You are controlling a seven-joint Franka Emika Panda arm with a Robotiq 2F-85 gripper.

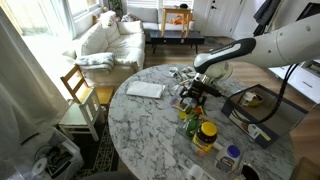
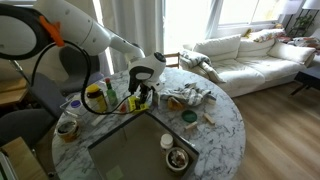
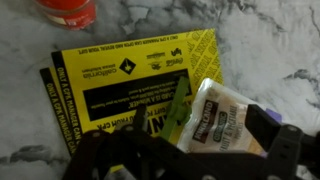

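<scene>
1. A flat yellow packet [image 3: 130,80] lies on the marble counter [image 3: 280,40], directly beneath the end effector [image 3: 190,165].
2. A white pouch [image 3: 225,125] lies over the packet's corner.
3. The end effector hovers above both, fingers spread wide and holding nothing.
4. A red lid [image 3: 68,10] sits near the packet's far edge. In an exterior view, a white napkin [image 1: 145,89] lies well apart.

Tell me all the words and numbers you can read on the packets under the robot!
Some text can be read for sure.
yellow and black packet: rows of print and small logos, with "california pizza kitchen" and "ONLY A CPK MANAGER CAN OPEN AND REVEAL YOUR GIFT" readable, some of the rest too blurred to read.
white packet: dark label with pale letters, "KIRKLAND" readable, the smaller print partly blurred.
red lid: no words show.
yellow-lidded jar: label too small to read.
</scene>
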